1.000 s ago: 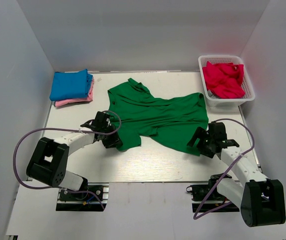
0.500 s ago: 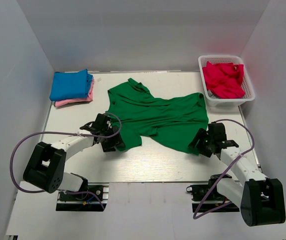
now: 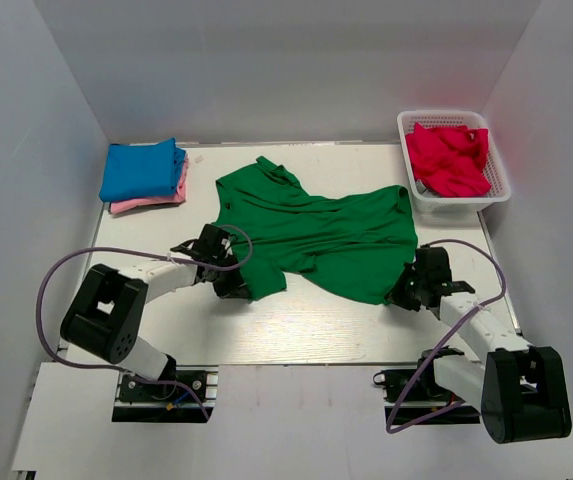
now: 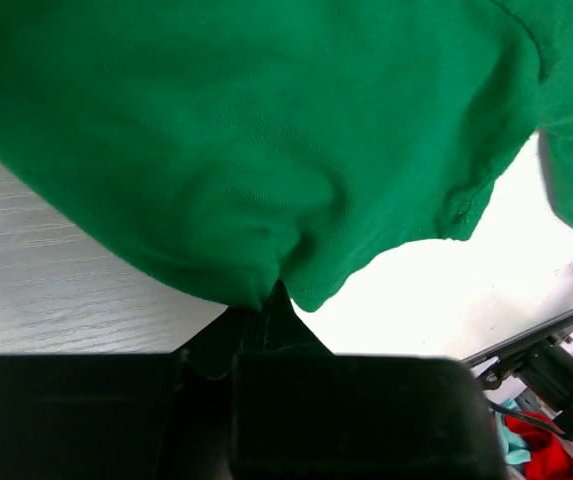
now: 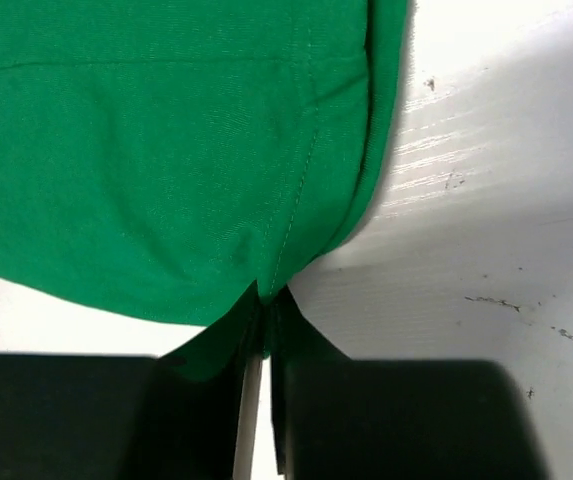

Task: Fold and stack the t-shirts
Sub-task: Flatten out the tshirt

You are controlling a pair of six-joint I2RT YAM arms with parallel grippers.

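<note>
A large dark green t-shirt (image 3: 311, 235) lies spread and rumpled across the middle of the table. My left gripper (image 3: 238, 288) is shut on its near left corner; in the left wrist view the green cloth (image 4: 266, 170) is pinched at the left gripper's (image 4: 274, 295) tips. At the near right corner of the hem my right gripper (image 3: 402, 294) is shut too, and the right wrist view has the stitched hem (image 5: 296, 190) caught at the right gripper's (image 5: 266, 300) tips. A blue t-shirt (image 3: 141, 170) lies folded on a pink one (image 3: 151, 202) at the back left. A red t-shirt (image 3: 450, 158) fills the basket.
A white lattice basket (image 3: 496, 195) stands at the back right corner. Grey walls close in the table on three sides. Purple cables loop from both arms near the front edge. Bare white tabletop (image 3: 316, 325) lies between the arms.
The left gripper has moved a little right along the green t-shirt's near edge, the right one has stayed about in place, and both have closed on it, from open a second ago. The shirt itself has barely shifted.
</note>
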